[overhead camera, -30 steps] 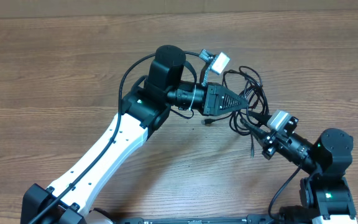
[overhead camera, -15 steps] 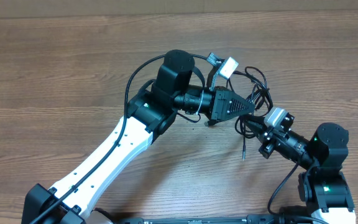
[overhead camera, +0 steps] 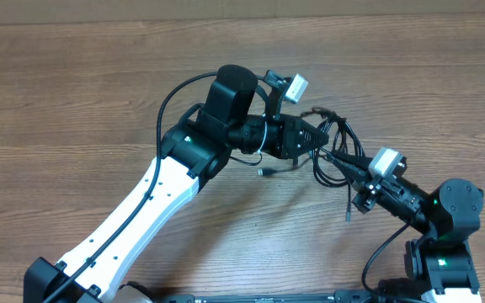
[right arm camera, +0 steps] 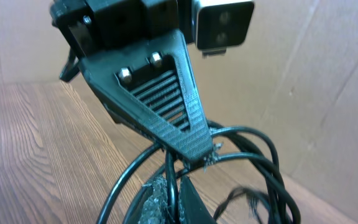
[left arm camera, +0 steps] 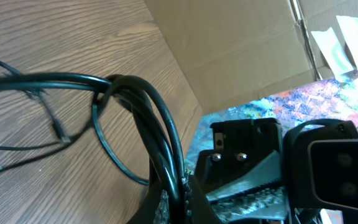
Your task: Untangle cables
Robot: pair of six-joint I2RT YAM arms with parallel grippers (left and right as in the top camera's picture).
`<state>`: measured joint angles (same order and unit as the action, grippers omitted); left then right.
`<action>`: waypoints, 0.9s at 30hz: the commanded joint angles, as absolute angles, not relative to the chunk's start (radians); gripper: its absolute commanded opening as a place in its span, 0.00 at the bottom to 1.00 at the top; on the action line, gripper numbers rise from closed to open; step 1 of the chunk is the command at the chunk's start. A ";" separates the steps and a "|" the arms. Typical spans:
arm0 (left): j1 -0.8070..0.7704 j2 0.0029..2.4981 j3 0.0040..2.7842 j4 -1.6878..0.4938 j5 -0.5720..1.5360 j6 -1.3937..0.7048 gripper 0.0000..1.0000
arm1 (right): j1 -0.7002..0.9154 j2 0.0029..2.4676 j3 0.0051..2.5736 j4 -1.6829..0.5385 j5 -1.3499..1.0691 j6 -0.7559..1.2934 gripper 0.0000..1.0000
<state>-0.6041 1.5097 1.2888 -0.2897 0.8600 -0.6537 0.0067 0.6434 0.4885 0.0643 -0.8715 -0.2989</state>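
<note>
Both arms meet right of centre over the wooden table [overhead camera: 74,101].

My left gripper [overhead camera: 317,135] is closed tight on the cables [overhead camera: 343,139]. In the left wrist view the black loops [left arm camera: 135,93] run down between my fingers [left arm camera: 174,199] and are pinched there.

My right gripper [overhead camera: 339,160] is also closed on the cables, just beside the left one and gripping the same bundle from the other side. In the right wrist view one strand passes into my own pinch [right arm camera: 166,199]. The tip of the left gripper's ribbed finger [right arm camera: 166,112] touches the bundle just above it.

The cables form a small knot of overlapping loops, bunched between and just beyond the two grippers. One plug end [overhead camera: 263,172] sits below the left gripper. A thin tail [overhead camera: 348,210] trails down beside the right gripper. The bundle is held off the table.

A cardboard wall [left arm camera: 229,50] stands behind.
</note>
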 commanded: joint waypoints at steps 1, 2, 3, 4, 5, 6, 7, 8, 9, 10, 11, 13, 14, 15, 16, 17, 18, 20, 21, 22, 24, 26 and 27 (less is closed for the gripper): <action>-0.608 1.517 1.280 -0.356 0.781 -0.597 0.04 | 0.005 0.598 0.512 0.150 -0.889 -0.258 0.04; -0.608 1.517 1.280 -0.363 0.781 -0.597 0.04 | 0.005 0.598 0.512 0.162 -0.889 -0.258 0.04; -0.609 1.517 1.280 -0.368 0.781 -0.597 0.04 | 0.005 0.598 0.512 0.173 -0.889 -0.258 0.04; -0.609 1.517 1.280 -0.371 0.781 -0.597 0.04 | 0.005 0.598 0.512 0.184 -0.889 -0.258 0.04; -0.609 1.517 1.280 -0.377 0.781 -0.596 0.04 | 0.005 0.598 0.512 0.201 -0.889 -0.258 0.04; -0.609 1.517 1.280 -0.388 0.778 -0.585 0.05 | 0.005 0.598 0.512 0.221 -0.889 -0.259 0.04; -0.609 1.517 1.280 -0.401 0.775 -0.570 0.04 | 0.005 0.598 0.512 0.249 -0.889 -0.262 0.04; -0.610 1.517 1.280 -0.418 0.773 -0.559 0.04 | 0.005 0.598 0.512 0.283 -0.889 -0.262 0.04; -0.610 1.517 1.280 -0.435 0.769 -0.556 0.04 | 0.005 0.598 0.512 0.313 -0.889 -0.262 0.04; -0.610 1.517 1.280 -0.450 0.765 -0.556 0.04 | 0.005 0.598 0.512 0.348 -0.889 -0.262 0.04; -0.610 1.517 1.280 -0.464 0.767 -0.557 0.04 | 0.005 0.598 0.512 0.415 -0.888 -0.262 0.04; -0.610 1.517 1.280 -0.463 0.777 -0.557 0.04 | 0.005 0.598 0.512 0.433 -0.889 -0.261 0.04; -0.610 1.516 1.280 -0.456 0.779 -0.558 0.04 | 0.005 0.598 0.512 0.423 -0.888 -0.258 0.04; -0.609 1.516 1.280 -0.450 0.782 -0.562 0.05 | 0.005 0.598 0.512 0.405 -0.888 -0.258 0.04; -0.609 1.517 1.280 -0.439 0.791 -0.564 0.04 | 0.005 0.598 0.512 0.373 -0.888 -0.258 0.04; -0.609 1.516 1.280 -0.430 0.798 -0.564 0.04 | 0.005 0.598 0.512 0.343 -0.885 -0.258 0.04; -0.609 1.516 1.280 -0.417 0.813 -0.564 0.04 | 0.005 0.598 0.512 0.297 -0.879 -0.262 0.04; -0.609 1.516 1.280 -0.395 0.840 -0.564 0.04 | 0.004 0.598 0.512 0.215 -0.851 -0.267 0.04; -0.609 1.516 1.280 -0.384 0.854 -0.566 0.04 | 0.004 0.598 0.512 0.177 -0.834 -0.274 0.04; -0.609 1.516 1.280 -0.374 0.867 -0.574 0.04 | 0.004 0.598 0.512 0.131 -0.813 -0.289 0.07; -0.609 1.516 1.280 -0.361 0.869 -0.595 0.04 | 0.004 0.598 0.512 0.052 -0.781 -0.301 0.24; -0.607 1.516 1.280 -0.353 0.864 -0.606 0.04 | 0.004 0.598 0.512 -0.018 -0.760 -0.316 0.33; -0.606 1.516 1.280 -0.348 0.863 -0.606 0.04 | 0.004 0.598 0.512 -0.048 -0.756 -0.323 0.39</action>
<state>-0.6079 1.5188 1.2762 -0.3660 0.8284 -0.5991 0.0067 0.5995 0.4980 -0.0048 -0.8120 -0.2924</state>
